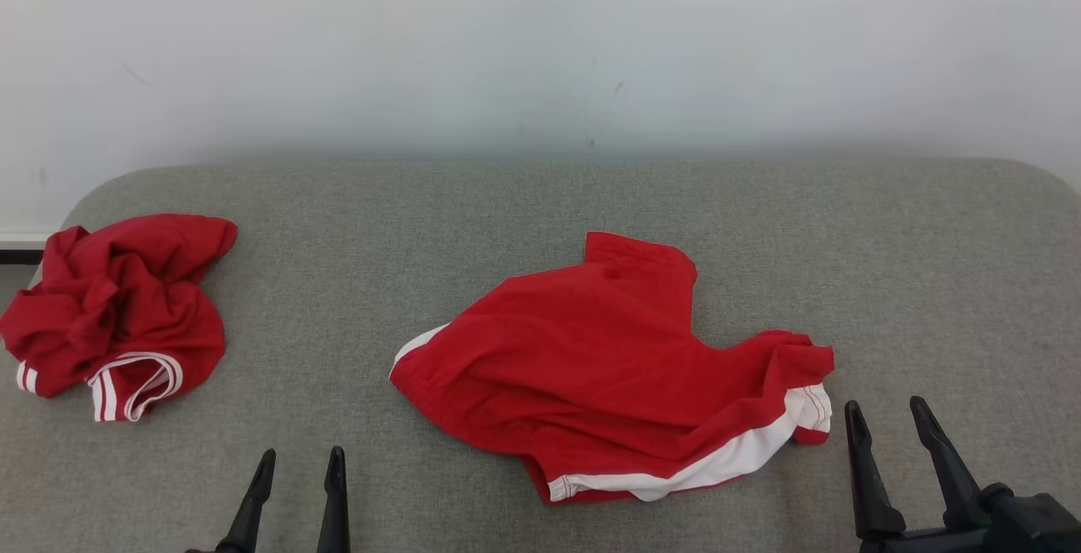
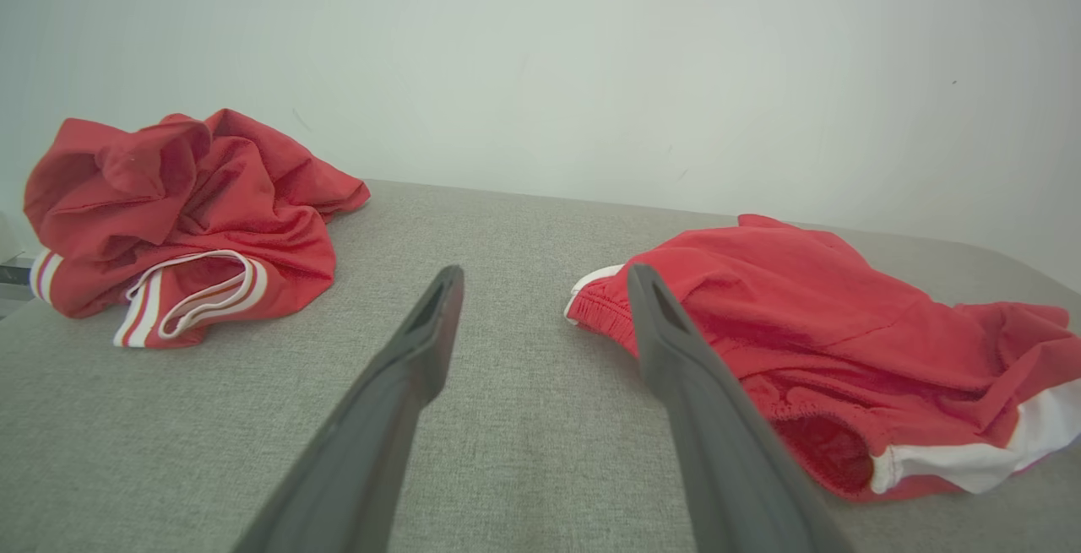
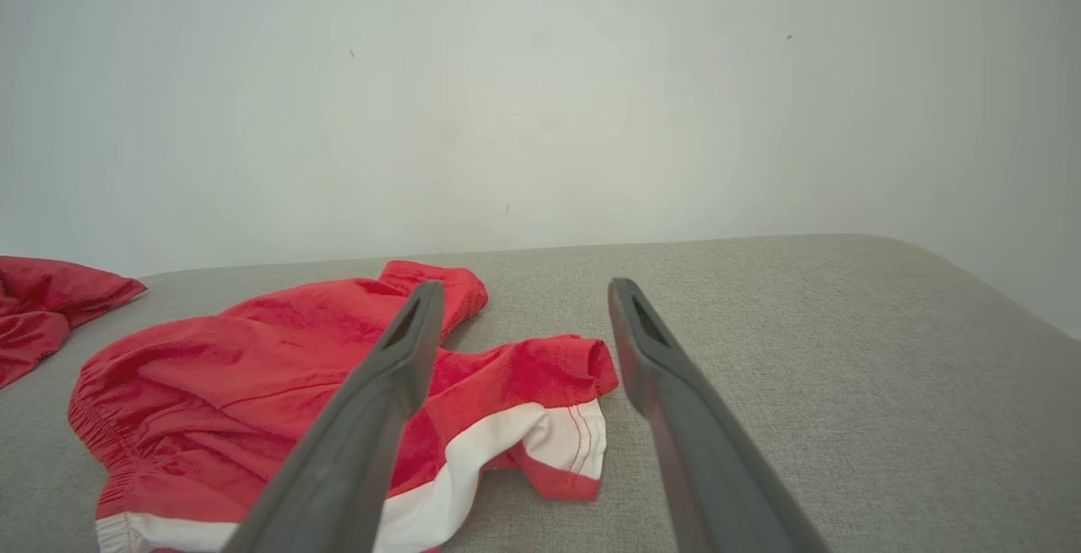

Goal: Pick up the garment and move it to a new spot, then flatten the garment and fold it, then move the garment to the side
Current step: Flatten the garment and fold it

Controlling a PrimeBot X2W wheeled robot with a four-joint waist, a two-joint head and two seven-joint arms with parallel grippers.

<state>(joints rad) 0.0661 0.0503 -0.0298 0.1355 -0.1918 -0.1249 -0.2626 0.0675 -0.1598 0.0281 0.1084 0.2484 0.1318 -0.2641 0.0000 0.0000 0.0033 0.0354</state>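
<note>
Evidently pick-up had not begun: left gripper (image 1: 302, 454) and right gripper (image 1: 886, 405) stood open and empty, red shorts (image 1: 591, 359) lay rumpled mid-cushion (image 1: 507, 207) between them, and a pinch at their hem seemed due.

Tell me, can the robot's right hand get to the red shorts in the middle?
Probably yes: the right hand is open, close beside the shorts, with only bare grey cushion between.

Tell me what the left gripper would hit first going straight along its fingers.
Likely nothing soon: the left gripper points along bare grey cushion between the crumpled garment and the red shorts, toward the white wall. The shorts' edge lies close beside that line; depth unclear.
</note>
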